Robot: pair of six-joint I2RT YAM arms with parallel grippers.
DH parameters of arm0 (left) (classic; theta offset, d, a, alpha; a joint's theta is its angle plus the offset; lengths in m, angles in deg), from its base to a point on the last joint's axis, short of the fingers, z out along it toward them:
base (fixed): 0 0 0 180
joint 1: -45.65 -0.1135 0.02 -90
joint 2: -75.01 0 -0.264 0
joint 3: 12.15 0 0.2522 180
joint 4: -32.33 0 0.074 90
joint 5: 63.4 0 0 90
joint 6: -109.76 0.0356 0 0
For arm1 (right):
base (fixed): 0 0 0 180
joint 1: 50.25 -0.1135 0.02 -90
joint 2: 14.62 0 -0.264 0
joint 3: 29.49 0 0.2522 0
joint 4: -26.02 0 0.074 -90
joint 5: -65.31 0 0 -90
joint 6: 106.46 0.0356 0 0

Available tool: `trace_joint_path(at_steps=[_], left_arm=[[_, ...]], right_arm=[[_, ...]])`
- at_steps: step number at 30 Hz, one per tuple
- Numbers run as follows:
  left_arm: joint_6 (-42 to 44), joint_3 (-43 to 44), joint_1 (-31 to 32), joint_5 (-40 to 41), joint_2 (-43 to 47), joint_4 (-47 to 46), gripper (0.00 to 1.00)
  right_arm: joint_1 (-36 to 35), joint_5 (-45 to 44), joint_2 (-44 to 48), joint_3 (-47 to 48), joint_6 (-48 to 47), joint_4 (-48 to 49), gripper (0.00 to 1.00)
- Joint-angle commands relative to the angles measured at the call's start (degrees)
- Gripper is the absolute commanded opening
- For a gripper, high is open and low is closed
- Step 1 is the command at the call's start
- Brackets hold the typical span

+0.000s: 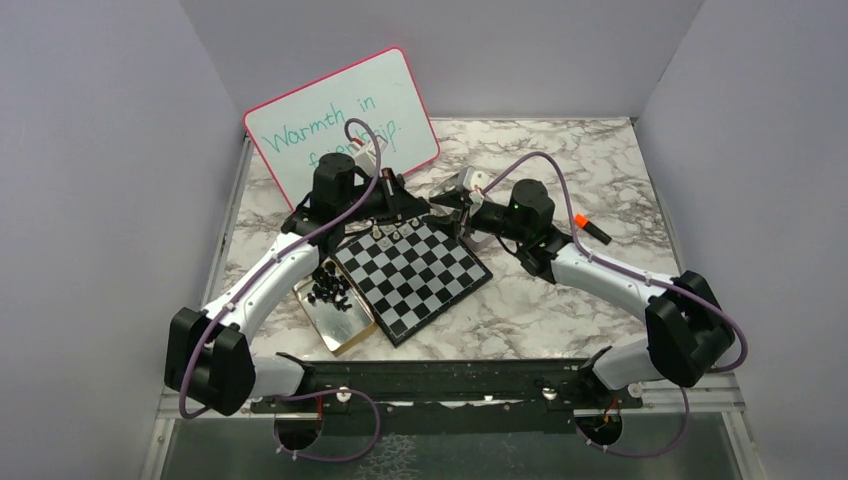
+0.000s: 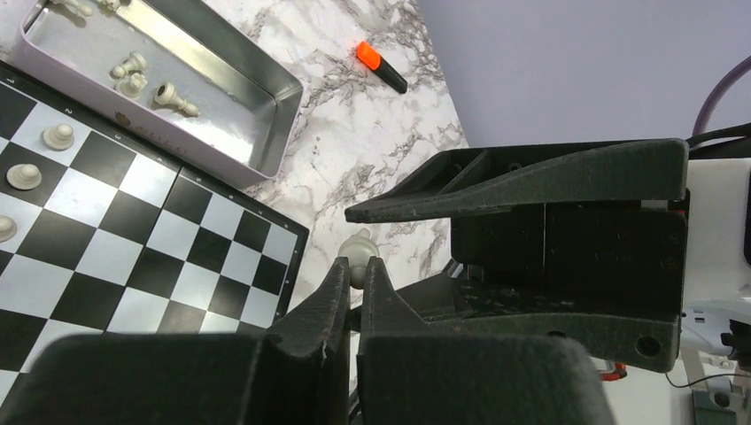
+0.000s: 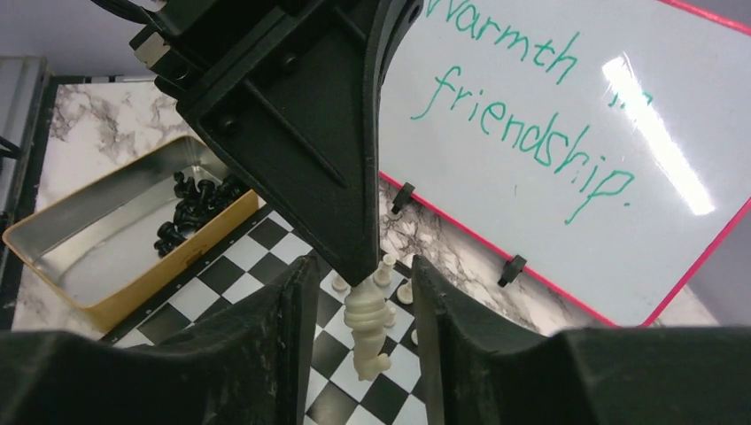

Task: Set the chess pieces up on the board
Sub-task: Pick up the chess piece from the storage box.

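The board point(image 1: 412, 276) lies at the table's middle with a few cream pieces point(image 1: 388, 234) along its far edge. My left gripper point(image 2: 355, 266) is shut on a cream chess piece point(image 2: 360, 243) and holds it in the air just beyond the board's far corner. In the right wrist view that piece point(image 3: 370, 323) hangs from the left gripper's fingers point(image 3: 301, 133). My right gripper point(image 3: 365, 301) is open, with one finger on each side of the piece and not touching it. Its fingers point(image 2: 531, 177) fill the right of the left wrist view. The two grippers meet above the board's far edge point(image 1: 430, 207).
A gold tin point(image 1: 340, 322) left of the board holds several black pieces point(image 1: 330, 292). A silver tin point(image 2: 266, 133) beyond the board holds a few cream pieces point(image 2: 173, 96). A pink-rimmed whiteboard point(image 1: 340, 120) stands at the back. An orange marker point(image 1: 590, 227) lies to the right.
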Motion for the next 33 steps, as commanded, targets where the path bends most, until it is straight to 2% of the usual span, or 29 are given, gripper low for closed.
trace_joint_path(at_steps=[1,5,8,16,21,23,26,30,33], left_arm=[[-1.14,1.25,-0.66,-2.18,0.18,-1.04,0.00],[-5.08,0.64,-2.24,-3.64,1.22,-4.00,0.00],[-8.64,-0.13,-4.05,-5.72,2.41,-6.22,0.00],[-23.06,-4.61,-6.80,-11.97,5.02,-18.37,0.00],[-25.45,-4.98,-6.89,-12.76,6.38,-19.11,0.00],[-26.13,-5.04,-6.89,-12.99,7.02,-19.31,0.00],[-26.87,-5.32,-6.89,-13.13,8.05,-19.49,0.00],[-27.85,-5.51,-6.89,-14.09,8.52,-19.80,0.00],[-28.32,-5.59,-6.89,-14.85,8.80,-20.27,0.00]], right_arm=[[-0.43,-5.10,3.57,-3.59,9.58,7.42,0.53],[-0.21,-4.75,6.23,-8.78,16.32,16.23,0.62],[0.21,-3.91,7.64,-11.24,17.63,19.84,0.63],[0.50,-3.49,7.60,-15.53,24.07,35.65,0.41],[0.49,-4.39,6.25,-15.82,25.32,41.14,0.37],[0.50,-6.21,5.67,-17.10,24.95,43.34,0.37],[0.50,-9.38,5.12,-20.24,24.74,49.96,0.45],[0.50,-7.49,6.35,-18.82,24.48,44.83,0.47],[0.50,-6.74,5.44,-18.45,27.06,47.02,0.47]])
